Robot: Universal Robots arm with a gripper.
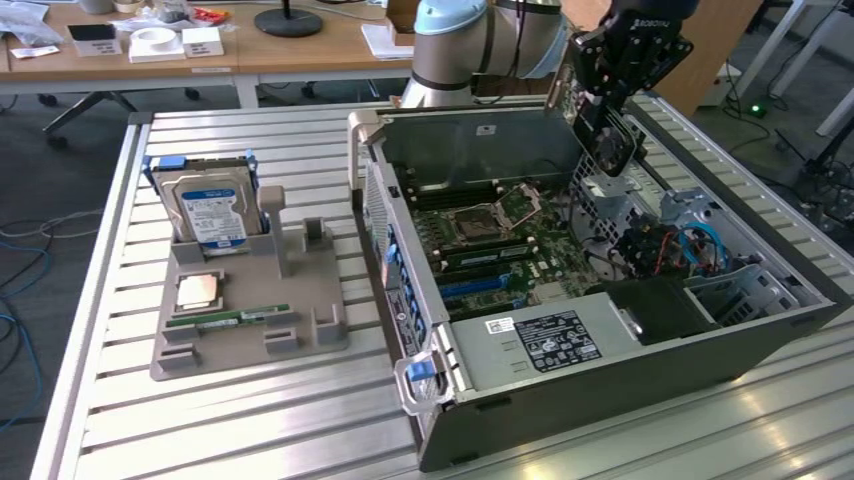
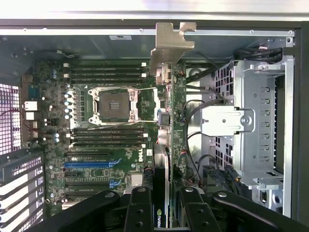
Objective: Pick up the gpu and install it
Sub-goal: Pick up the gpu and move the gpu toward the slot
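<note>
A: What has the end effector [image 2: 160,210] got?

B: Its fingers are closed on the gpu [image 2: 164,121], one on each face. The card shows edge-on, its metal bracket [image 2: 170,46] at the end away from the fingers.

A: Which step is this?

B: The pick-up is done, I'd say; this is the carry to the slot. The gpu hangs over the open computer case [image 1: 587,400], above the motherboard [image 2: 106,145] without touching it, nearer the drive cage [image 2: 260,121] side.

A: What does seating it call for?

B: By my reading, lining the card's contact edge with one long slot. The blue slot [image 2: 89,164] and its neighbours run crosswise to the card in the wrist view, so some turning looks needed, then a straight, gentle press.

A: And the arm [image 1: 467,40]?

B: It rises at the worktop's [image 1: 240,420] far edge and reaches over the case, wrist pointing down. The hard drive [image 1: 211,210] stands in its grey stand [image 1: 234,350] toward the worktop's edge on the exterior view's left, well apart.
</note>
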